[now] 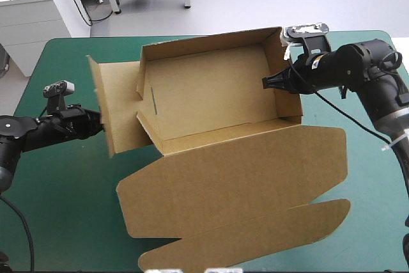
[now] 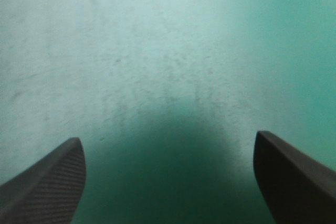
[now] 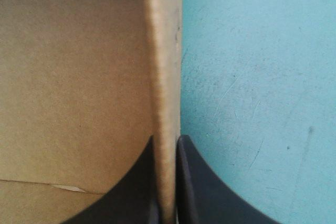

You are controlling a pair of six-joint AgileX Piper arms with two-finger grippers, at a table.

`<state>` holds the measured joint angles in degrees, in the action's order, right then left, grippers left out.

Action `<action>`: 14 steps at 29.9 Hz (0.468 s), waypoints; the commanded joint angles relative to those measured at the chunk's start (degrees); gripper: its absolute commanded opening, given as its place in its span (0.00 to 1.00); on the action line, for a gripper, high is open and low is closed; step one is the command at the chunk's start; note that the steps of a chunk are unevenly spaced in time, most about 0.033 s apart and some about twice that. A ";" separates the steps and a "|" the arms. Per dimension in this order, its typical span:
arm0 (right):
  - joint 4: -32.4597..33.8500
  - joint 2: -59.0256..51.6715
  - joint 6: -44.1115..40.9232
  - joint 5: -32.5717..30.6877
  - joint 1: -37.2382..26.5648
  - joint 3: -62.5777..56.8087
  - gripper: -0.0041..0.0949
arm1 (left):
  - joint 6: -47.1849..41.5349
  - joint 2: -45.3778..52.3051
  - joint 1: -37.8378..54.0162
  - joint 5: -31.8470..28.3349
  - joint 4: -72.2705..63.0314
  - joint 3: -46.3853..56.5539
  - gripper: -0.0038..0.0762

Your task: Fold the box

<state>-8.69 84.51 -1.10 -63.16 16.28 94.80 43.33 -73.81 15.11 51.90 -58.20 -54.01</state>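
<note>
We can read no writing here.

We find no text, label, brand, number or sign on the brown board of the box (image 1: 211, 87) in the high view or the right wrist view. We find none on the teal-green cover (image 1: 64, 183) in any of the three views either.
</note>
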 commanded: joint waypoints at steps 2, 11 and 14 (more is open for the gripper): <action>-1.56 -0.93 -0.01 4.56 -0.15 1.71 0.04 | 11.77 1.55 -0.37 6.42 -15.75 -1.43 0.82; -1.57 -0.33 -0.01 6.55 -0.15 1.71 0.04 | 18.99 1.55 -0.37 17.39 -28.14 -1.43 0.82; -1.30 -0.30 -0.01 6.76 -0.15 1.71 0.04 | 18.99 1.55 -0.37 19.56 -30.58 -1.43 0.82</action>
<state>-8.61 86.21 -0.92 -60.30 16.28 94.80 61.83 -73.81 15.11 67.35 -81.53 -54.01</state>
